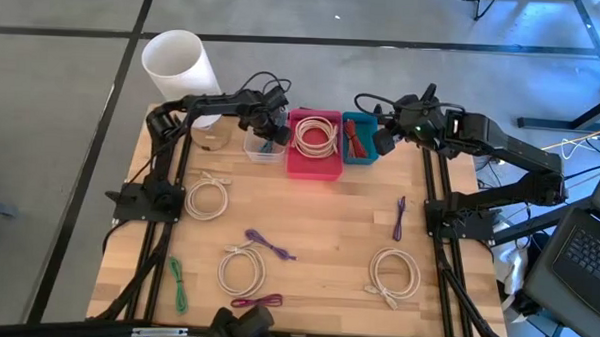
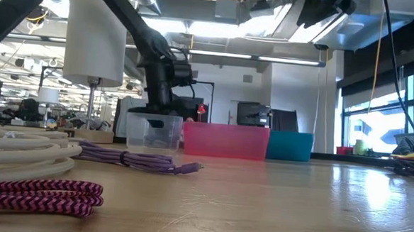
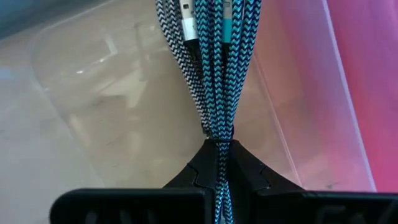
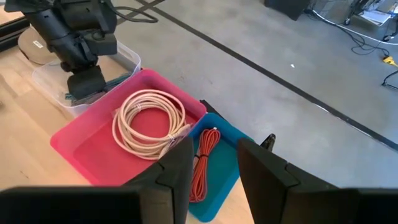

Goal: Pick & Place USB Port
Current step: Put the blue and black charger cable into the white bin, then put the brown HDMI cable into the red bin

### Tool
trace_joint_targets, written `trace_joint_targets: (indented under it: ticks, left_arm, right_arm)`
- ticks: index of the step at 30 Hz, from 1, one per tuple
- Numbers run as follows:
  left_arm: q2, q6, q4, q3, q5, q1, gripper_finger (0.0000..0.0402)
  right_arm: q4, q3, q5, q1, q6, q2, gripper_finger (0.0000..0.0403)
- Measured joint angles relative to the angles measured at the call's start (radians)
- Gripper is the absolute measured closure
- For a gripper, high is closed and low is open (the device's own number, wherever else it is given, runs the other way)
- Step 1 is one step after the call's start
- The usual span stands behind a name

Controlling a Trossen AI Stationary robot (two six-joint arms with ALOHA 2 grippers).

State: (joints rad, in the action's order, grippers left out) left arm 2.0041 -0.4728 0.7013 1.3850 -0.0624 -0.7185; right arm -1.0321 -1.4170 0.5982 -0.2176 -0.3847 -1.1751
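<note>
A teal and black-white braided USB cable [image 3: 214, 62], folded into several strands, is in my left gripper [image 3: 221, 149], which is shut on it. The gripper points down over the clear bin [image 1: 264, 147] at the table's far side, left of the pink bin [image 1: 313, 164]. The bundle reaches down into the clear bin [image 3: 112, 99]; its plugs [image 3: 186, 18] show at the far end. My right gripper [image 4: 214, 155] hangs open, with nothing between its fingers, above the teal bin [image 4: 227, 168]. My left gripper pinches the folded cable bundle [image 3: 219, 134] between its two fingers, several strands together. The fingers come from above, pointing down, and lie across the strands. The bundle hangs below the fingers inside the clear bin; whether its lower end rests on the bin's floor cannot be told.
The pink bin holds a white coiled cable [image 4: 149, 124]; the teal bin holds a red cable [image 4: 202, 165]. A white cylinder [image 1: 179, 64] stands far left. On the table lie white coils [image 1: 207, 198] [image 1: 394, 275], purple cables [image 1: 270, 246] [image 1: 399, 217], a green cable [image 1: 178, 282].
</note>
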Motion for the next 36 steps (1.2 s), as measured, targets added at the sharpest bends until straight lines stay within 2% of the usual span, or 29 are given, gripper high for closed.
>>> trace_joint_targets:
  ticks: [5, 14, 21, 30, 36]
  left_arm:
    - [0.020, 0.002, -0.005, 0.001, -0.003, -0.003, 0.0389]
    - [-0.028, 0.028, -0.025, -0.007, 0.040, -0.007, 0.0291]
    - [-0.095, 0.030, -0.025, -0.006, 0.033, -0.009, 0.0245]
    - [-0.270, -0.001, -0.023, -0.006, -0.064, 0.027, 0.0231]
    - [-0.438, 0.003, -0.047, -0.005, -0.075, 0.111, 0.0231]
  right_arm:
    - [0.000, 0.000, -0.019, 0.000, 0.000, 0.000, 0.0274]
    - [-0.001, 0.000, -0.026, 0.000, -0.001, 0.000, 0.0274]
    - [-0.001, 0.000, -0.026, 0.000, -0.003, 0.000, 0.0274]
    - [-0.001, 0.000, -0.050, 0.000, -0.010, 0.000, 0.0274]
    - [-0.042, 0.000, -0.103, 0.000, -0.072, 0.000, 0.0274]
